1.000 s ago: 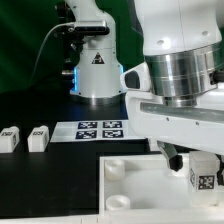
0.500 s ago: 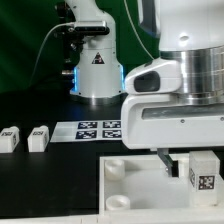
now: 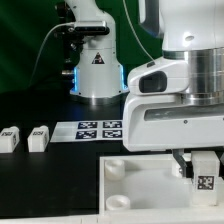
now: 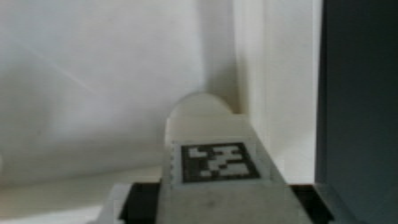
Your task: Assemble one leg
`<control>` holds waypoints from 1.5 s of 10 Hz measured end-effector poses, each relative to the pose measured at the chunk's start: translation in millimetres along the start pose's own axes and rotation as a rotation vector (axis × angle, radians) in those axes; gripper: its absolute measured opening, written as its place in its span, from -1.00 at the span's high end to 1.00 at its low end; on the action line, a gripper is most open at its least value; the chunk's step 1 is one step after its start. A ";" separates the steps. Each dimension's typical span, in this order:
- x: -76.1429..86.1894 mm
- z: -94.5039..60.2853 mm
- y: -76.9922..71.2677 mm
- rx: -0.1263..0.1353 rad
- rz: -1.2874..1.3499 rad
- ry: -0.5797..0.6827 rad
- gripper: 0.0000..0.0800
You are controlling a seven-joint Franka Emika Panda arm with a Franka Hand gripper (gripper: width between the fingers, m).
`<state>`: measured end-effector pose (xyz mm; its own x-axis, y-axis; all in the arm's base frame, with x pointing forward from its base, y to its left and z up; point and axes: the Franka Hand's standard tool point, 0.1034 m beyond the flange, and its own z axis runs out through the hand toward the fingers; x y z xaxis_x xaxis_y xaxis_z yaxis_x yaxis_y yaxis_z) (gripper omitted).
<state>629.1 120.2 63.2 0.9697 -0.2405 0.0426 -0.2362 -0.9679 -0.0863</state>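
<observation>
My gripper (image 3: 200, 170) is shut on a leg (image 3: 205, 176), a small white post with a black-and-white tag, and holds it upright at the right part of the large white plate (image 3: 135, 195). In the wrist view the leg (image 4: 217, 155) runs out from between my fingers (image 4: 144, 200) toward the plate's white surface (image 4: 107, 90). Two more legs (image 3: 10, 138) (image 3: 39, 138) lie on the black table at the exterior view's left. The plate shows round corner sockets (image 3: 116, 168) on its left side.
The marker board (image 3: 99, 129) lies flat on the table behind the plate. The arm's base (image 3: 97, 65) stands at the back centre. The arm's white body (image 3: 175, 100) hides the right of the scene.
My open fingers have closed on the leg, which has stayed in place at the right part of the plate. The two legs on the table have not moved.
</observation>
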 end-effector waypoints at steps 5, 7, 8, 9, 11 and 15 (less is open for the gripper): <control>6.9 -5.7 -0.7 -0.048 0.816 -0.046 0.27; 6.9 -3.8 -1.0 -0.053 1.221 -0.046 0.27; 6.3 -2.5 -1.1 -0.050 1.390 -0.040 0.27; 6.2 -1.8 -1.3 -0.046 1.456 -0.047 0.27; 5.9 -0.6 -2.6 -0.041 1.599 -0.060 0.27; 6.4 -0.9 1.1 -0.040 1.706 -0.059 0.27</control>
<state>635.0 117.5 64.3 -0.3650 -0.9257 -0.0989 -0.9310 0.3637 0.0317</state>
